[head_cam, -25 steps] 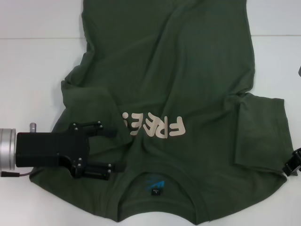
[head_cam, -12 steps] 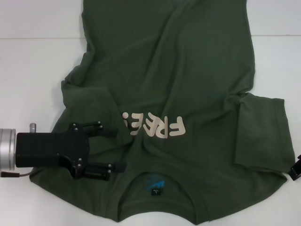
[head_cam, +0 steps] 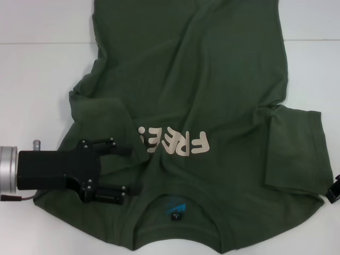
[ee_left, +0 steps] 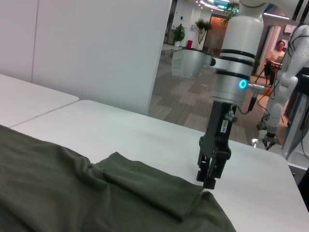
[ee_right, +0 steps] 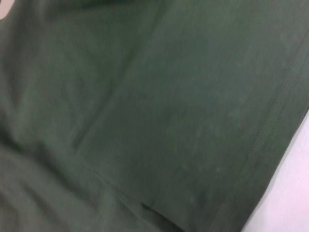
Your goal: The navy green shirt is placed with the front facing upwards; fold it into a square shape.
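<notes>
The left gripper (head_cam: 125,170) lies low over the shirt's left shoulder, near the collar, with its two fingers spread wide and nothing between them. The navy green shirt (head_cam: 212,85) is spread flat on the white counter (head_cam: 37,79), front side up. It is dark green with cream letters (head_cam: 172,142) on the chest and a blue label (head_cam: 176,206) inside the neck. The cloth has some wrinkles, and both short sleeves are bunched in a little. The right gripper (head_cam: 334,190) sits at the far right, by the edge of the right sleeve; I cannot tell if it is open. Since a second ago it has slid a bit farther off to the side. The shirt has not moved.
</notes>
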